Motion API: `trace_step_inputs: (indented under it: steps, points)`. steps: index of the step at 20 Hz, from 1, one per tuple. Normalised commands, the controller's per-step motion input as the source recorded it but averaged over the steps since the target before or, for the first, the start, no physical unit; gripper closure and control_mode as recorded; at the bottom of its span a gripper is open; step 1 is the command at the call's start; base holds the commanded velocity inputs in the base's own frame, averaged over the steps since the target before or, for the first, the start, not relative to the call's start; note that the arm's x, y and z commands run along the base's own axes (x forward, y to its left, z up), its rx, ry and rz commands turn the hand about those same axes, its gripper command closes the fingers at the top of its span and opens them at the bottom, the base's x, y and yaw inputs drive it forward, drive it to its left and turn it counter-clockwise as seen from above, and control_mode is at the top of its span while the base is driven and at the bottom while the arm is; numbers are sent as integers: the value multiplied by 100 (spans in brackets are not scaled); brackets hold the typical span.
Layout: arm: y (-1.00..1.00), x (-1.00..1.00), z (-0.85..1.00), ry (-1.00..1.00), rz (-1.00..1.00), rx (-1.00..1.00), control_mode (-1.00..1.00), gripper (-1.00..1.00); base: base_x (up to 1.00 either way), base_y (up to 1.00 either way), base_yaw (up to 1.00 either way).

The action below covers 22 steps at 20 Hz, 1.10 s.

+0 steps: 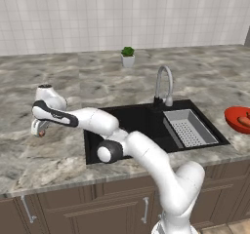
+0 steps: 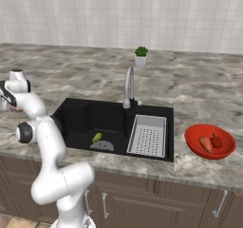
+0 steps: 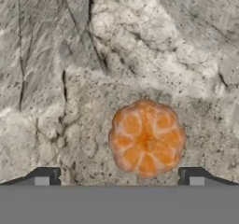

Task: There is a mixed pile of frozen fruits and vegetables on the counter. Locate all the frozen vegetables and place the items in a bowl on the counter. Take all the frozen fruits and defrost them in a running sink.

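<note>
The brown-tan round fruit (image 3: pixel 146 138), orange and segmented from close up, lies on the marble counter (image 1: pixel 53 155) left of the sink (image 1: pixel 132 121). My gripper (image 3: pixel 119 176) hangs open right over it, and the fruit sits toward the right fingertip (image 3: pixel 193 176). From the base views the gripper (image 1: pixel 37 127) (image 2: pixel 8 104) points down at the fruit (image 1: pixel 43 132) (image 2: pixel 18 109). The yellow-green fruit (image 2: pixel 97 137) lies in the black sink (image 2: pixel 80 118). The red bowl (image 2: pixel 210 152) (image 1: pixel 233 117) holds the carrot piece (image 2: pixel 205 144) and the red piece (image 2: pixel 217 141).
A curved steel faucet (image 1: pixel 164 84) (image 2: pixel 128 87) stands behind the basin, with a grey perforated rack (image 1: pixel 189 127) (image 2: pixel 148 135) in its right half. A small potted plant (image 1: pixel 128 56) (image 2: pixel 141 56) sits near the tiled wall. The counter's front edge runs close below the arm.
</note>
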Motion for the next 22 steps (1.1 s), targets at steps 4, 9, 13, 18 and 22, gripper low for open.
trace_step_inputs:
  steps: [4,9,13,18,22]
  points:
    - [29,64,-1,1,-6,-16,-100,-100,0,0,0]
    - [34,66,0,1,-9,-14,-100,-100,0,0,0]
    - [52,76,0,4,-13,-15,-100,-100,0,0,0]
    - [31,31,0,10,-4,-9,-100,100,0,0,0]
    - [4,5,0,40,0,-9,-100,100,0,0,0]
